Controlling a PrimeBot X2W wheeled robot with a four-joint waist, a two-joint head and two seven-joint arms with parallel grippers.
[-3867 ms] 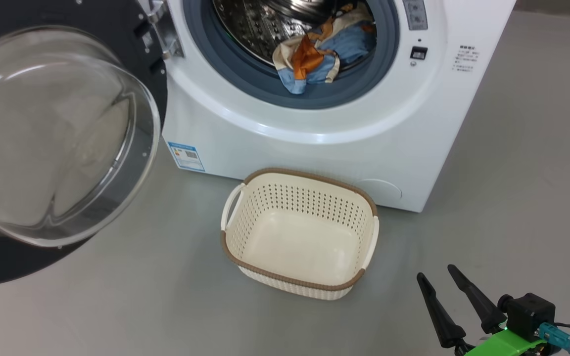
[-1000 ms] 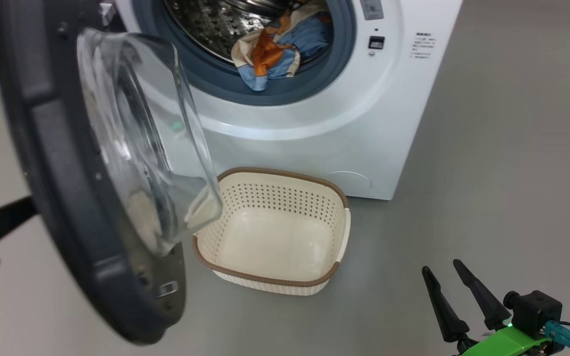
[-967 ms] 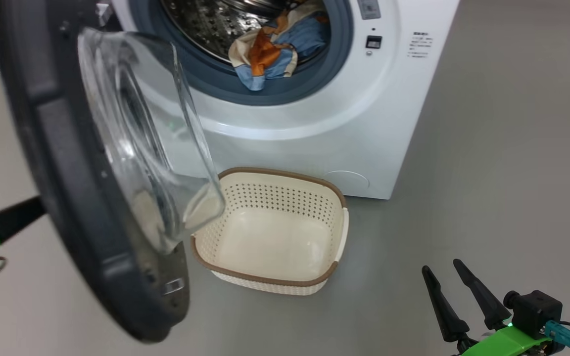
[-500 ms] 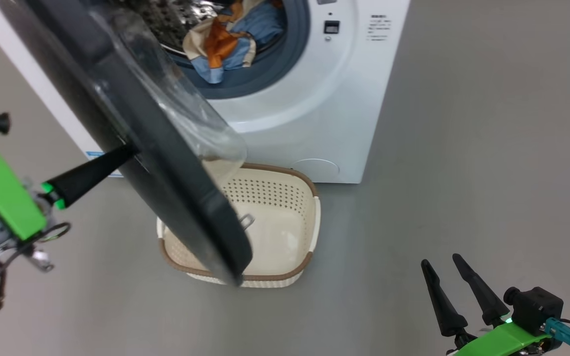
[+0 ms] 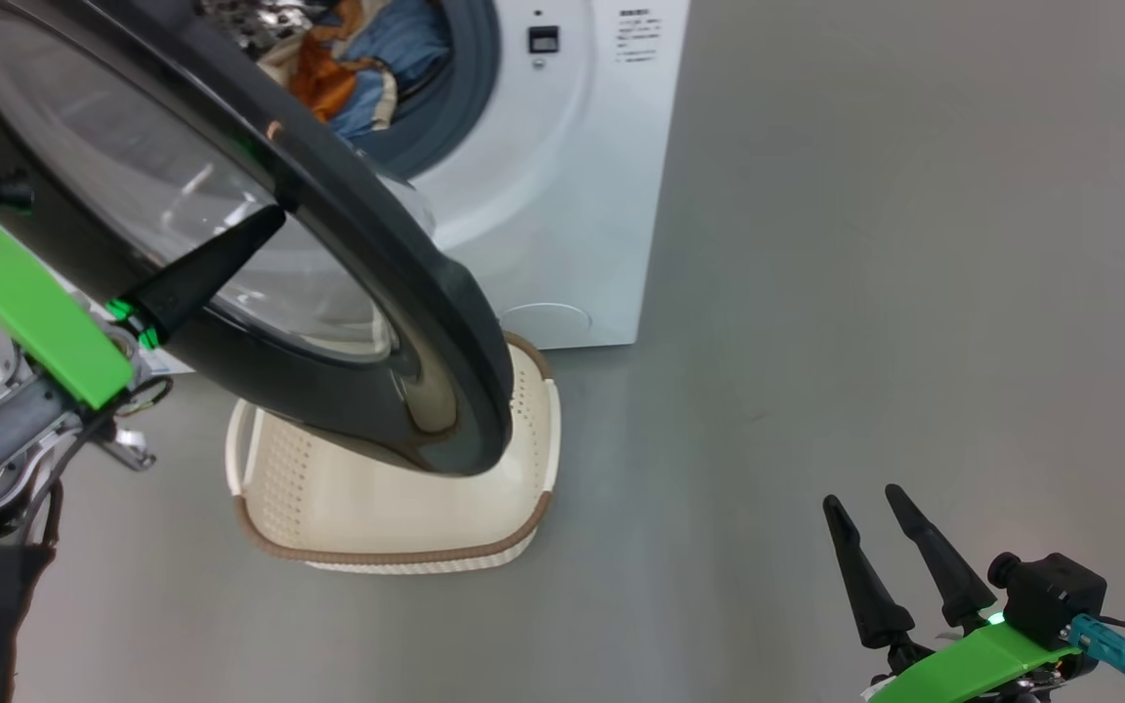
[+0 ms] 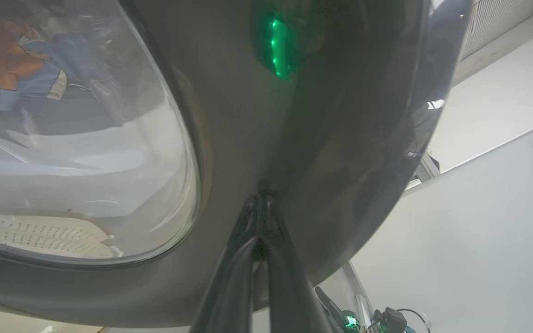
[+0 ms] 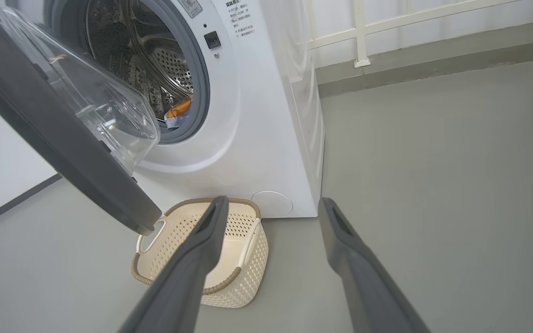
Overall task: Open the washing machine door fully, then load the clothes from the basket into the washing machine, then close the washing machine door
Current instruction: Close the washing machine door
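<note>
Now, the washing machine door (image 5: 445, 322): part-way open, angled out from the front of the washing machine (image 5: 562, 195), with its glossy outer face toward the left arm; in the head view its lower edge overlaps the basket.
Left gripper (image 5: 265, 223): fingers (image 6: 243, 240) pressed together, their tips touching the dark rim of the door (image 6: 248, 115) just beside the glass window.
Right gripper (image 5: 860, 498): fingers spread wide apart and holding nothing, hanging over the grey floor (image 5: 816, 293), well apart from the machine and the door.
Clothes (image 5: 328, 68): a bundle of blue, orange and cream cloth lying inside the steel drum, at the lip of the grey-blue gasket; also seen through the door glass in the left wrist view (image 6: 16, 69) and in the right wrist view (image 7: 178, 108).
Basket (image 5: 377, 557): upright on the floor, close in front of the machine's lower front panel, its cream inside and brown rim showing.
Right wrist view: the basket (image 7: 220, 284) sits below the tilted door (image 7: 63, 134), beside the white machine (image 7: 266, 138).
</note>
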